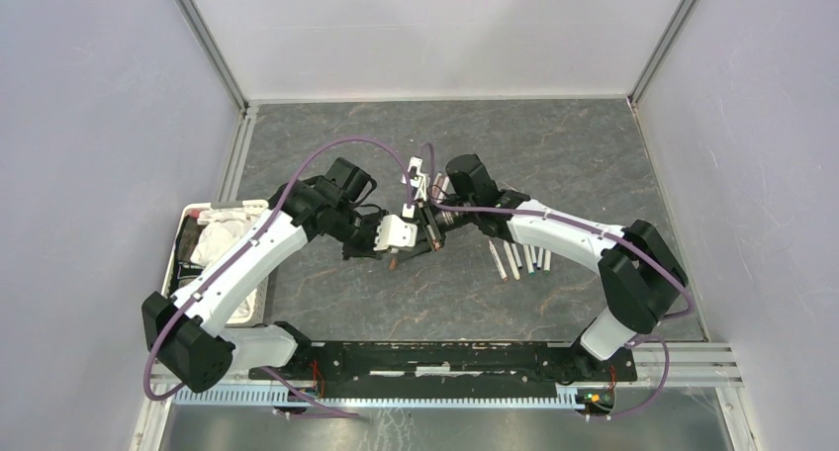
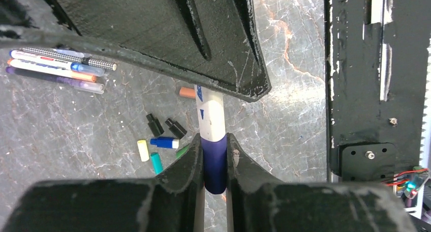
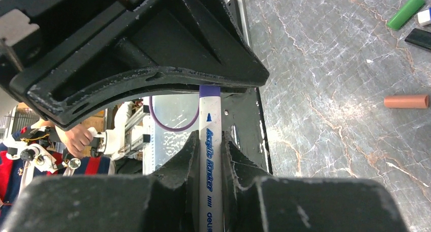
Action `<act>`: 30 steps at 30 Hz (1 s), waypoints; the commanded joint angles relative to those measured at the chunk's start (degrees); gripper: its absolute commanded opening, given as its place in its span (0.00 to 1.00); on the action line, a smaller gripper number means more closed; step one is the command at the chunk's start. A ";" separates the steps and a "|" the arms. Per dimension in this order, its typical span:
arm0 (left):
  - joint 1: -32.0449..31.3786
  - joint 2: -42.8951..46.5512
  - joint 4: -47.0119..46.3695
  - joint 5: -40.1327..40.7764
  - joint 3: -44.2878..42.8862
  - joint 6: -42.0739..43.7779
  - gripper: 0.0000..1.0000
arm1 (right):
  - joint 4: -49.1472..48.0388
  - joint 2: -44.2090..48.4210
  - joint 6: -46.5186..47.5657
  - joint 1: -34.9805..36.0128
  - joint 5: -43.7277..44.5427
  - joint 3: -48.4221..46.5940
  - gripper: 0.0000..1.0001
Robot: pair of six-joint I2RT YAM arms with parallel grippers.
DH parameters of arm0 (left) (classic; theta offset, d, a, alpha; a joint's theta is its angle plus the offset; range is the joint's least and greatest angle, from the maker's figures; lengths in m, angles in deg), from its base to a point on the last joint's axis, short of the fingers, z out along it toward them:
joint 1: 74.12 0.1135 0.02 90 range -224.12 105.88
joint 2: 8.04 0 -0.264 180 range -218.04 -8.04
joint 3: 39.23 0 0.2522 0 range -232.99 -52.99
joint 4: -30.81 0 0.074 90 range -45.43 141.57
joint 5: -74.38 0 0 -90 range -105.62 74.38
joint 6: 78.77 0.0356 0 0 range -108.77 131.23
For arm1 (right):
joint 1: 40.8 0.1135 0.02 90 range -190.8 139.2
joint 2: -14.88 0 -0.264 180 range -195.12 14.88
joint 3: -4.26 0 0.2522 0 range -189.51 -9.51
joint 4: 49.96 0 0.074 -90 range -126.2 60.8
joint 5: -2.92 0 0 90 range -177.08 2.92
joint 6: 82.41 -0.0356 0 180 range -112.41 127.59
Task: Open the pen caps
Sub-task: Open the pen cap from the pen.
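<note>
Marker (image 3: 212, 140) spans left-right, purple cap (image 2: 214, 166) in left end effector (image 2: 214, 141)

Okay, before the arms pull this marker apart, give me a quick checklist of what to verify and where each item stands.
1. Hold of the left gripper on the purple cap: ok, shut on it.
2. Hold of the right gripper on the white marker barrel: ok, shut on it.
3. Cap seated on the barrel, no gap at the seam: ok.
4. Both grippers in line along the marker: ok.
5. The loose caps on the table lie apart from the held marker: ok.
6. Grip firm enough not to slip: cannot tell.
</note>
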 commanded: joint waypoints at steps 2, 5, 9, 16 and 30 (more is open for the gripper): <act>-0.01 -0.42 3.18 -5.63 -3.36 -0.32 0.06 | -3.20 2.22 1.60 -0.46 -0.53 0.69 0.00; 0.03 -0.38 3.19 -5.52 -3.30 -0.27 0.02 | -2.66 2.11 2.08 -0.45 -0.27 0.83 0.00; 0.03 -0.33 3.31 -5.27 -2.45 0.31 0.02 | -2.82 1.05 1.29 -0.41 0.56 0.15 0.40; -0.06 -0.75 3.26 -2.91 -2.03 1.08 0.02 | -5.71 -4.72 -2.73 0.93 -0.87 -5.77 0.46; 0.02 -0.69 -1.14 3.98 -0.10 1.41 0.02 | 2.91 -5.51 3.84 0.69 0.21 -5.49 0.00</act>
